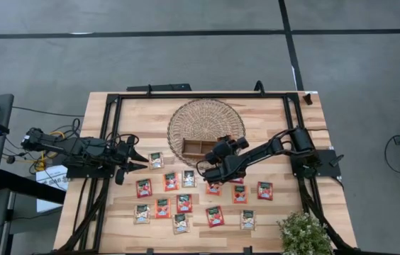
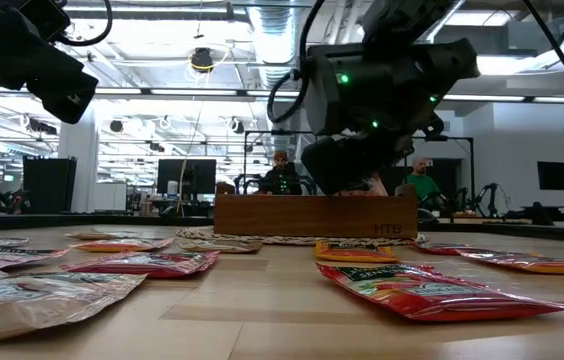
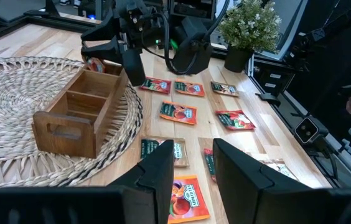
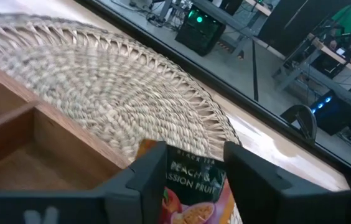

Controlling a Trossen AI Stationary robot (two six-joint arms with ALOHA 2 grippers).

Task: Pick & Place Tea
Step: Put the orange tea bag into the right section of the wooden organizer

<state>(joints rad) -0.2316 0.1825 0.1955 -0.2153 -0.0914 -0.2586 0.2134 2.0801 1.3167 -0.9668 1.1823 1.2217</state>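
Most of the job is still to do. About fourteen small flat tea packets [image 1: 184, 203], some red and some cream with green, lie spread over the near half of the pale wooden table [image 1: 271, 223]. The brown wooden box with three parts [image 1: 198, 147] sits on a round woven straw mat [image 1: 193, 117] at the far middle of the table.

The right gripper [image 4: 195, 177] is over the right end of the box. A red and orange tea packet [image 4: 188, 199] sits between its two dark fingers [image 4: 147, 177], right at the box's end wall. The fingers stand a little apart, and it looks like the packet is just being let go into the end part of the box. One cannot tell if the fingers are touching it. In the left wrist view a red packet edge [image 3: 94, 65] peeks up in that same end part. The other two parts of the box look empty.

The left gripper [image 3: 194, 168] waits at the left side of the table, above the packets there. Its fingers are partly open and hold nothing.

The packet at the right gripper reads "BLACK TEA" and "PEACH & PASSION FRUIT". The box front [image 2: 317, 216] has small letters in the low view, too faint to read. A small green potted plant [image 1: 303, 234] stands at the near right corner.
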